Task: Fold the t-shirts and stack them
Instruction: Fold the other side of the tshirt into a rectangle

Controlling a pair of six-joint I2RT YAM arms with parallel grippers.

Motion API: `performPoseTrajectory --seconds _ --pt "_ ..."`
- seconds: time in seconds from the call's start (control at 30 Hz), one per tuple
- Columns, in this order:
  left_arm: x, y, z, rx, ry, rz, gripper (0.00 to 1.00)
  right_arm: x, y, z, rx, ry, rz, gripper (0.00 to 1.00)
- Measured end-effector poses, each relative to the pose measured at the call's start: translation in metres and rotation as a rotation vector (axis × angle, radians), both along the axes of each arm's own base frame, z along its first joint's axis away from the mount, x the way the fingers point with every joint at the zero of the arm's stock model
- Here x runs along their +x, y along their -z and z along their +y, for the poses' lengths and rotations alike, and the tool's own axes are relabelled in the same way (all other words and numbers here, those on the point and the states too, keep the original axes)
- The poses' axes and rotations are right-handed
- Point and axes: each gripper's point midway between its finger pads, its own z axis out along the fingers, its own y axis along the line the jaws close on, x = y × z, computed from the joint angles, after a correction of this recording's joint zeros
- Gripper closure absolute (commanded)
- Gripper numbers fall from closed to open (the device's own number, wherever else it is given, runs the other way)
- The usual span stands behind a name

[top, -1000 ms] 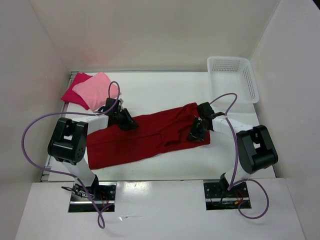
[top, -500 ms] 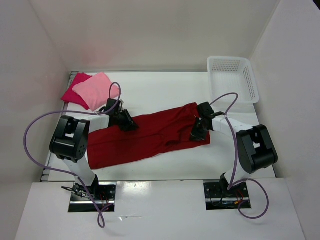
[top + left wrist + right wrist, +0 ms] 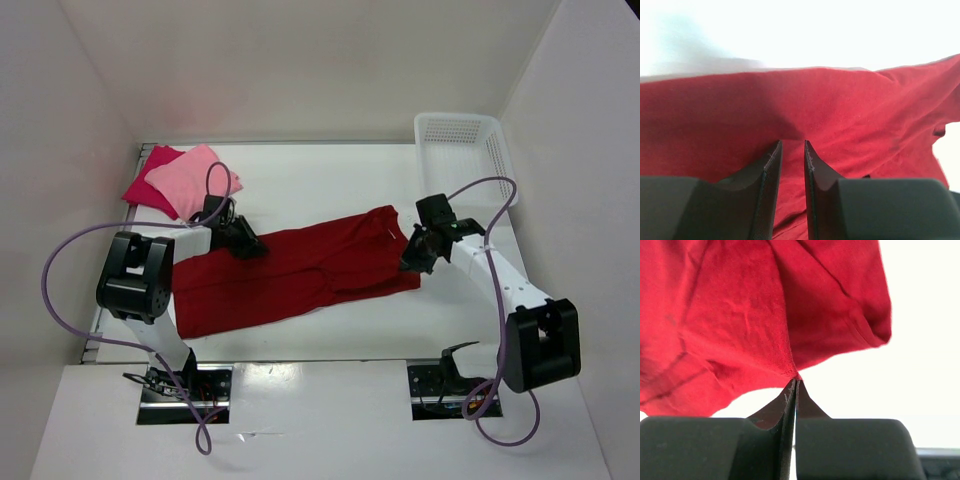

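Observation:
The dark red t-shirt lies spread slantwise across the middle of the table. My left gripper sits on its upper left edge; in the left wrist view the fingers stand a narrow gap apart with a raised fold of the red cloth between them. My right gripper is at the shirt's right end, shut, with the cloth's edge pinched at its tips and lifted off the table. The light pink t-shirt lies folded on the crimson-pink t-shirt at the back left.
A white mesh basket stands at the back right corner. White walls close in the table on the left, back and right. The left arm's purple cable loops out over the table's left edge.
The right gripper has shut on the dark red shirt's right edge and its arm has swung out to the right, tugging that end. The left gripper has shifted slightly left.

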Motion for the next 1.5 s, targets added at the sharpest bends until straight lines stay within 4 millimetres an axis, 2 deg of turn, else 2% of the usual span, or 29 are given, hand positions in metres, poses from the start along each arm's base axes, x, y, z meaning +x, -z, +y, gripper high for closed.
performPoseTrajectory --seconds 0.2,0.23,0.37,0.5,0.57,0.6,0.63,0.73,0.8,0.93,1.03,1.13,1.27,1.5 --pt "0.002 -0.001 0.001 0.0 -0.004 -0.002 0.69 -0.03 0.006 -0.011 -0.046 0.012 0.117 0.98" --pt "0.002 -0.001 0.001 0.0 -0.004 -0.001 0.69 -0.036 0.008 -0.013 -0.055 0.013 0.139 0.95" --pt "0.002 -0.002 0.002 0.0 -0.005 0.0 0.69 -0.052 0.01 -0.017 -0.071 0.011 0.202 0.71" --pt "0.003 -0.002 0.003 0.0 -0.009 0.002 0.69 -0.052 0.005 -0.018 -0.07 -0.001 0.201 0.67" --pt "0.003 -0.004 0.003 0.001 -0.009 0.003 0.69 -0.04 -0.004 -0.016 -0.049 -0.006 0.17 0.67" --pt "0.005 -0.006 0.003 0.001 -0.008 0.001 0.68 -0.031 -0.008 -0.014 -0.035 -0.01 0.144 0.73" --pt "0.008 -0.009 0.003 0.003 -0.003 -0.007 0.66 -0.018 -0.012 -0.009 -0.015 -0.022 0.114 0.83" --pt "0.019 -0.024 -0.003 0.015 0.029 -0.053 0.66 0.024 -0.013 0.002 0.022 -0.049 0.035 0.99" --pt "0.027 -0.036 -0.013 0.021 0.065 -0.093 0.65 0.054 -0.009 0.008 0.023 -0.055 -0.008 1.0" --pt "0.036 -0.054 -0.038 0.021 0.14 -0.159 0.65 0.11 0.001 0.012 0.006 -0.039 -0.089 0.82" --pt "0.032 -0.046 -0.049 0.026 0.182 -0.148 0.65 0.146 0.004 0.01 -0.032 -0.01 -0.152 0.72" --pt "0.026 -0.027 -0.048 0.039 0.191 -0.094 0.65 0.173 0.003 0.003 -0.083 0.026 -0.199 0.69" --pt "0.019 -0.009 -0.046 0.049 0.193 -0.037 0.65 0.198 0.012 -0.006 -0.143 0.064 -0.224 0.69" --pt "0.023 0.001 -0.039 -0.016 0.172 -0.001 0.65 0.203 0.051 -0.018 -0.222 0.098 -0.16 0.7"
